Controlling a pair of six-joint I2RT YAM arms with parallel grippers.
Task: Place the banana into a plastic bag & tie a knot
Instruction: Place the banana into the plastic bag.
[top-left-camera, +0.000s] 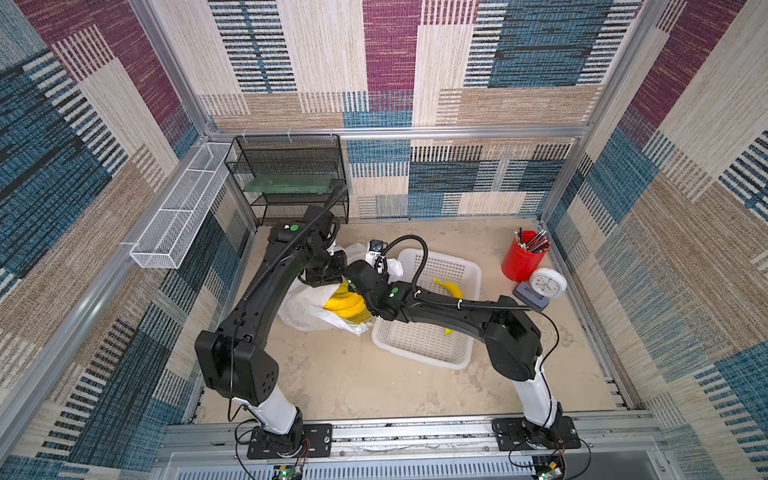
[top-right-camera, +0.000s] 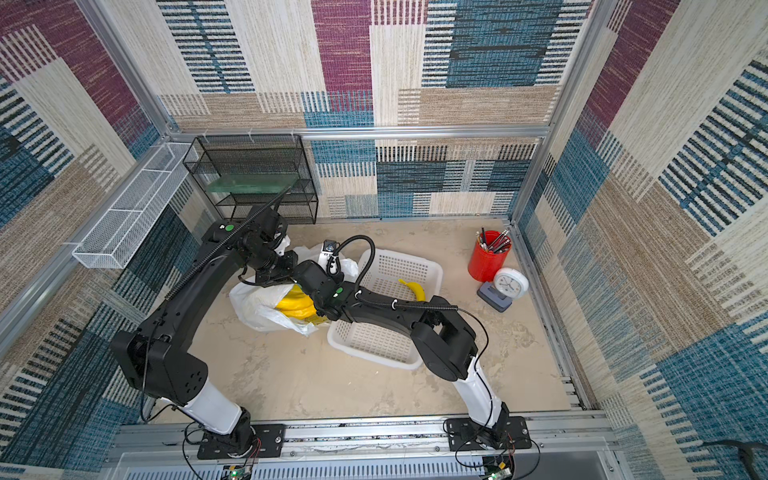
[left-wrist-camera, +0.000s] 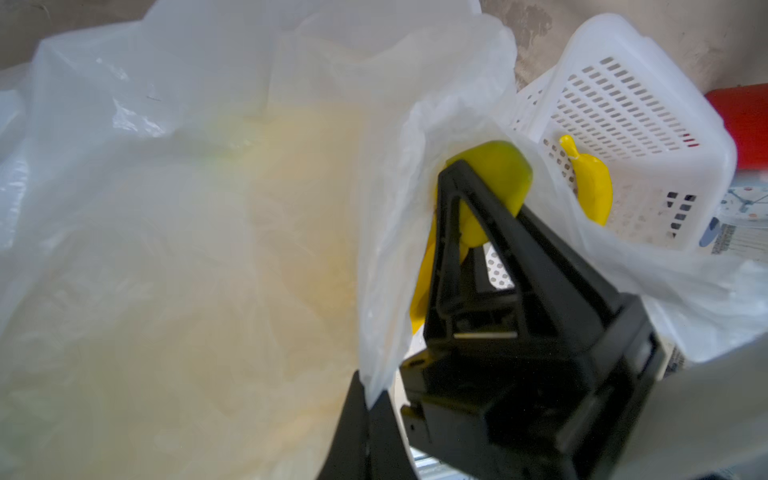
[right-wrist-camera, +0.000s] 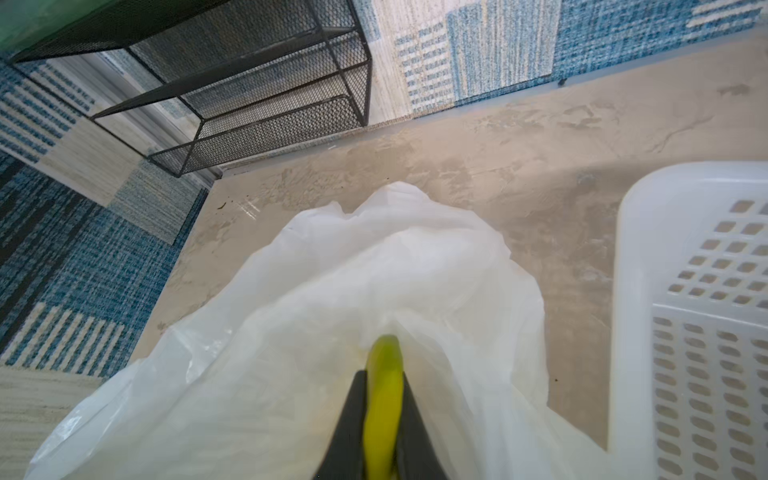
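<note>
At nine o'clock of the basket (top-left-camera: 440, 266) lies your bag (top-left-camera: 305, 313); left gripper (left-wrist-camera: 368, 399) pinched tight on its rim, right gripper (right-wrist-camera: 384, 376) clamped on the banana (top-left-camera: 343, 305) at its mouth. Your right arm (top-left-camera: 457, 316) crosses the basket.

I read both top views as bright, with even, diffuse light; shadows on the tabletop (top-left-camera: 353, 374) are faint and soft. Straight wall rails (top-left-camera: 174, 75) bow toward the frame edges. In the left wrist view the plastic bag (left-wrist-camera: 166, 249) is washed out and blurred. In the right wrist view the banana (right-wrist-camera: 384, 395) beside the lens is soft.
</note>
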